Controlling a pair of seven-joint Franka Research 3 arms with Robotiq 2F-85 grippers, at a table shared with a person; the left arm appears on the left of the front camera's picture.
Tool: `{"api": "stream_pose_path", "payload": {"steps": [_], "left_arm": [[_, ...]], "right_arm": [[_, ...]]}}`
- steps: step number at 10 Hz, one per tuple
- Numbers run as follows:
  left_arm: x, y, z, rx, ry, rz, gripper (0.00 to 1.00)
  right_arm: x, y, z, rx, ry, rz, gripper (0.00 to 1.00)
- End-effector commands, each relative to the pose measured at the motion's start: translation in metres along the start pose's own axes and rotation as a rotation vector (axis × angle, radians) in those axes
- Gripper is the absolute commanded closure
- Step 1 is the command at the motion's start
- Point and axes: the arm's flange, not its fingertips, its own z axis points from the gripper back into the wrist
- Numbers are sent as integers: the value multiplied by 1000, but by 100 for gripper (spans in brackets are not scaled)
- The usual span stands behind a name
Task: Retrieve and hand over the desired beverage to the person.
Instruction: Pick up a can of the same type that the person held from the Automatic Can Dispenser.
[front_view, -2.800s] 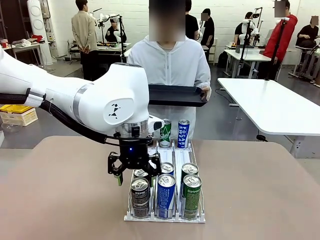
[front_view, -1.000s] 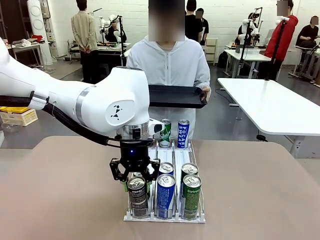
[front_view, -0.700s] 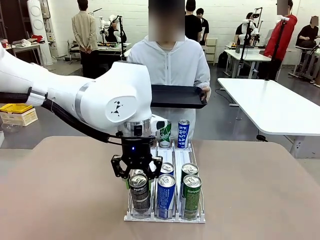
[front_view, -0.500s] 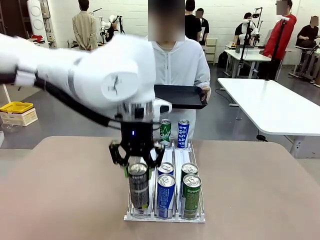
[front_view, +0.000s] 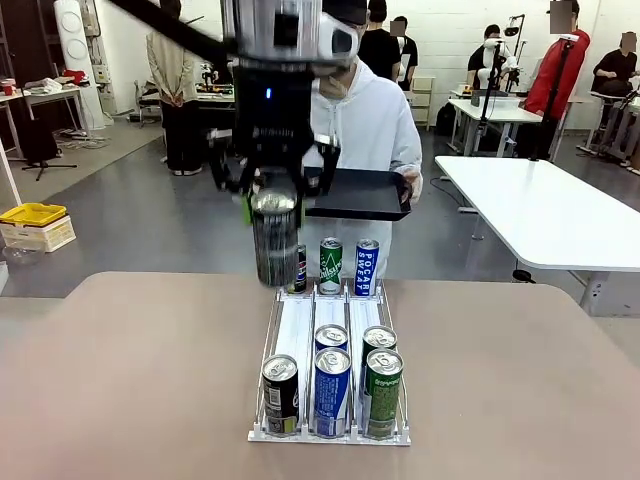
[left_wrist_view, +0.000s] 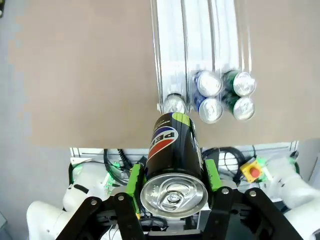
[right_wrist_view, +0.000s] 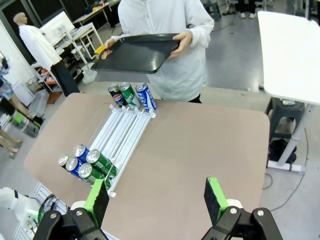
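At the near end of the table (front_view: 120, 380), close to my camera, a clear rack (front_view: 295, 325) holds some cans. In its front row stand a black can (front_view: 281, 393), a blue can (front_view: 332, 390) and a green can (front_view: 382, 392). Right behind the blue and green ones stand a second blue can (front_view: 334, 338) and a second green can (front_view: 379, 340). The left lane behind the black can is bare.

My left pincer (front_view: 275, 205) is up in the air over the rack. It is squeezed tight on a black Pepsi can (front_view: 275, 240), with a green pad on each side. From the left wrist camera I see the can's silver top, and the rack far below it.

My right pincer (right_wrist_view: 156, 197) is high over the table. Its jaws are wide apart and there is nothing between them.

At the far end of the rack stand three more cans: a far Pepsi can (front_view: 299, 268) partly hidden by the one I hold, a far green can (front_view: 331, 266) and a Pocari Sweat can (front_view: 366, 267).

Past the table stands the person (front_view: 375, 120) in a white hooded jacket, holding a black tray (front_view: 365, 193) flat with both hands.
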Motion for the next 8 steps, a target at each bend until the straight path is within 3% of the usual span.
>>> {"api": "stream_pose_path", "payload": {"steps": [1, 5, 8], "left_arm": [[34, -7, 32, -32, -22, 72, 100], [126, 27, 34, -74, 34, 138, 100], [135, 33, 25, -100, 76, 126, 100]], "right_arm": [[-1, -1, -2, 2, -1, -2, 0], [-1, -1, -2, 2, -1, -2, 0], [-1, -1, -2, 2, -1, -2, 0]]}}
